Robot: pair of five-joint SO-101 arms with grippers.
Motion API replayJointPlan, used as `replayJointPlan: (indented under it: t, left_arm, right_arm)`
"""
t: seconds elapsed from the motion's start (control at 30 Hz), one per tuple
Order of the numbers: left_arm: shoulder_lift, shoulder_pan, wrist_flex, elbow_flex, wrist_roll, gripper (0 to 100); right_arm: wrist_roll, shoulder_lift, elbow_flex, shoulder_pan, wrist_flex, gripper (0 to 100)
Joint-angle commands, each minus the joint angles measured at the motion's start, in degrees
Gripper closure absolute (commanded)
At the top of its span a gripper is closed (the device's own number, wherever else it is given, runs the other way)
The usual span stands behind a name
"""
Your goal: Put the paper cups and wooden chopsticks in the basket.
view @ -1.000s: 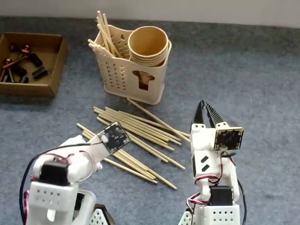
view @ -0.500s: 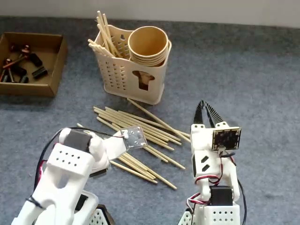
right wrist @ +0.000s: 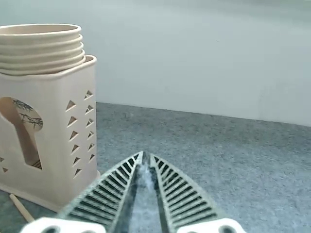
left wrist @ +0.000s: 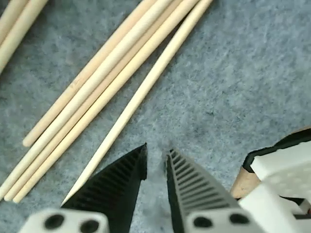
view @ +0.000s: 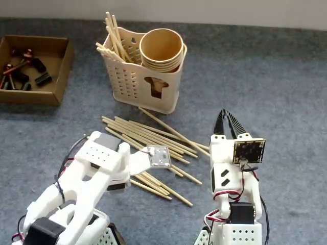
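Left gripper [left wrist: 156, 158] down close over the grey carpet [view: 265, 92], fingers a narrow gap apart, nothing between them, loose wooden chopsticks [view: 153, 140] fanned across mid-frame just beside it, right gripper [right wrist: 146, 156] closed tip to tip, empty, paper cups [view: 161, 48] stacked in the basket [view: 134, 84] at upper centre
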Motion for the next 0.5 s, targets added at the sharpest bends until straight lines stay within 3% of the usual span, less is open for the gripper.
replayJointPlan:
  t: [0.0, 0.47]
  left_arm:
    - [0.48, 2.42, -3.08, -2.59, -0.53, 93]
    - [0.66, 2.59, -8.0, -2.15, -0.53, 93]
  right_arm:
    - [0.79, -0.22, 6.37, 0.31, -0.13, 99.2]
    - [0.88, -0.22, 6.37, 0.31, -0.13, 99.2]
